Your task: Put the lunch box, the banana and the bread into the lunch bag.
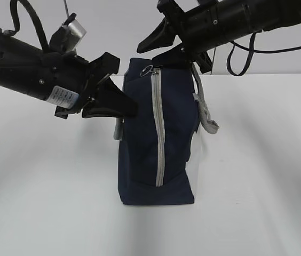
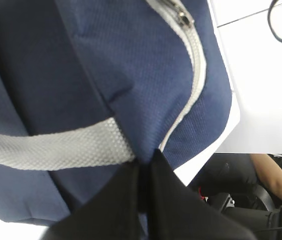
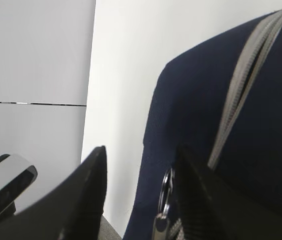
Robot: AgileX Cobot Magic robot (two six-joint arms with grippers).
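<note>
Exterior view shows the lunch bag (image 1: pixel 156 133) standing upright at the middle of the white table (image 1: pixel 257 176), its grey zipper (image 1: pixel 158 133) running in a closed line from the top at 12 o'clock down toward the base at 6 o'clock. A metal ring pull (image 1: pixel 150 70) sits at the upper end of that zipper. Grey webbing handles (image 1: pixel 206 114) droop over the bag's 3 o'clock side, and another loop shows at its 9 o'clock side. Coming in from 9 o'clock, the left gripper (image 1: pixel 129 109) presses its black tips against the bag's upper flank; the left wrist view shows the left gripper (image 2: pixel 143 190) with its two fingers clenched tight together on a pinch of navy fabric, just beside the grey handle strap (image 2: pixel 56 150). From 1 o'clock the right gripper (image 1: pixel 158 50) reaches down at the bag's top edge. In the right wrist view the right gripper (image 3: pixel 141 190) has its fingers (image 3: pixel 88 195) spread apart, one on the table side and one against the bag, with the ring pull (image 3: pixel 167 192) hanging just inside the nearer finger; I cannot tell whether it is touching the ring, and nothing is clamped between them.
</note>
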